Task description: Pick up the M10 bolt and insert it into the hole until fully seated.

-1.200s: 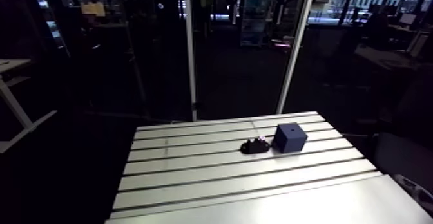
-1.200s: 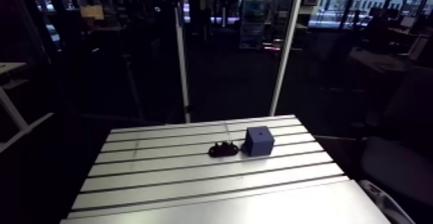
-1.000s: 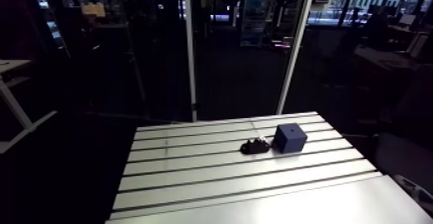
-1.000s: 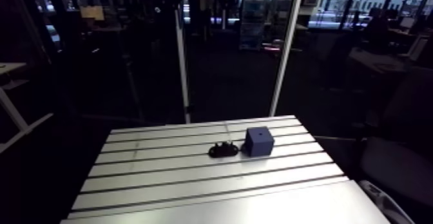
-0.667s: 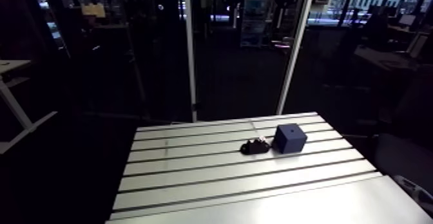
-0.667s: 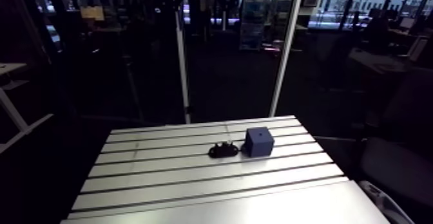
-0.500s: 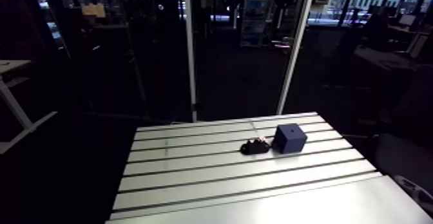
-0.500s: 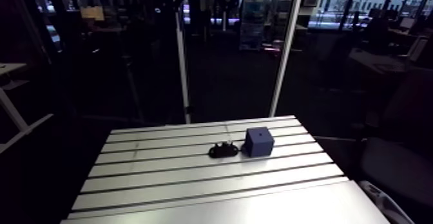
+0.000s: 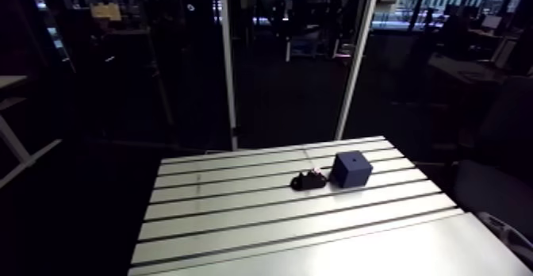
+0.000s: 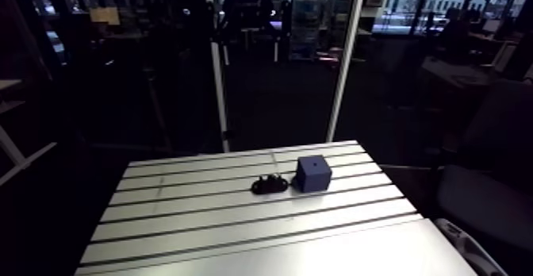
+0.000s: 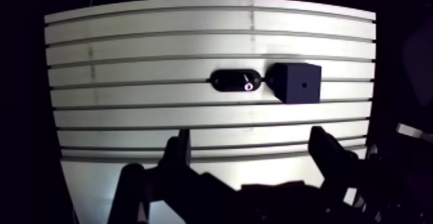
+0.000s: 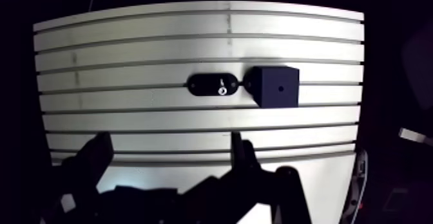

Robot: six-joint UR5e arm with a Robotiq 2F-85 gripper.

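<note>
Step in hand, as I read it: approach, pick not started. Pincer [image 11: 251, 140] is wide open and empty, both fingers [image 11: 180, 150] apart with nothing between them.

Bolt [image 11: 248, 82] shows only as a small bright spot in a black oval holder [image 11: 227, 81] mid-desk [image 11: 129, 46]; can't make out head or thread. Holder end touches or sits just beside the dark blue block [image 11: 295, 83]. Hole [image 11: 303, 84] is in the block's top face and looks unfilled.

Next move, my guess: travel forward and down, centre the fingers over the bright spot, align the jaws across the bolt, then close.

Arm pose: wrist held high over the desk's near edge, looking down. Holder and block lie ahead of the fingers, well apart from them. Pincer shows dimly in the arm view.
</note>
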